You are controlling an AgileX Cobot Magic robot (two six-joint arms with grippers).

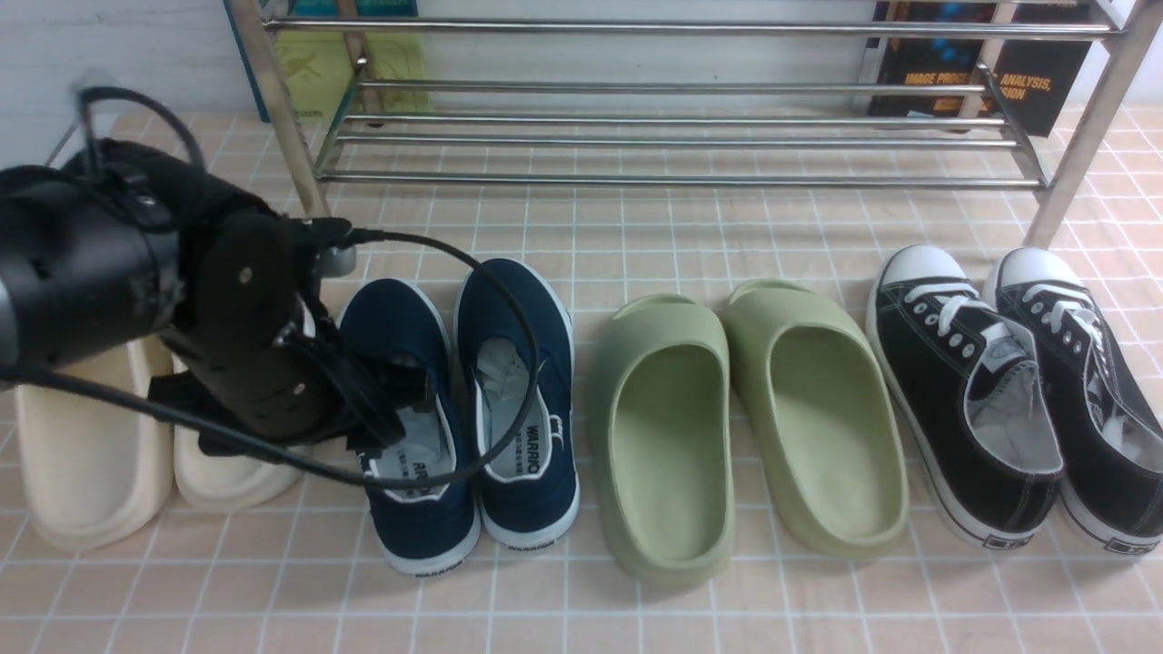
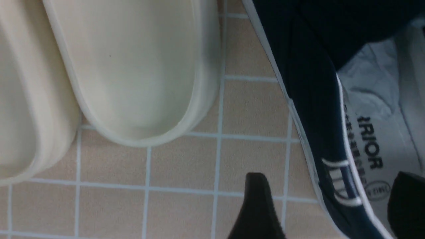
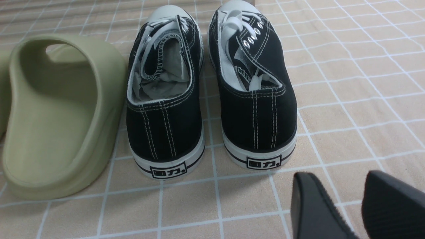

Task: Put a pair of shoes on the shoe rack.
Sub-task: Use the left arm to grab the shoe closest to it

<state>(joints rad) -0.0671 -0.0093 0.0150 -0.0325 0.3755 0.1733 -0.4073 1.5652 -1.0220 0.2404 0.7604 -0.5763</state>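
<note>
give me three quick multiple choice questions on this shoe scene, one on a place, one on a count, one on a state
1. Which pair stands between the cream slides and the green slides?
A) black lace-ups
B) navy slip-ons
C) no pair

2. How many pairs stand on the tiled floor?
A) two
B) three
C) four

3. The left end effector is:
A) open, fingers astride one navy shoe's side wall
B) shut on a green slide
C) shut on a rack tube

Answers:
1 B, the front view shows the navy pair flanked by both.
2 C, cream, navy, green and black pairs.
3 A, the left wrist view shows one finger outside the shoe, one inside.
</note>
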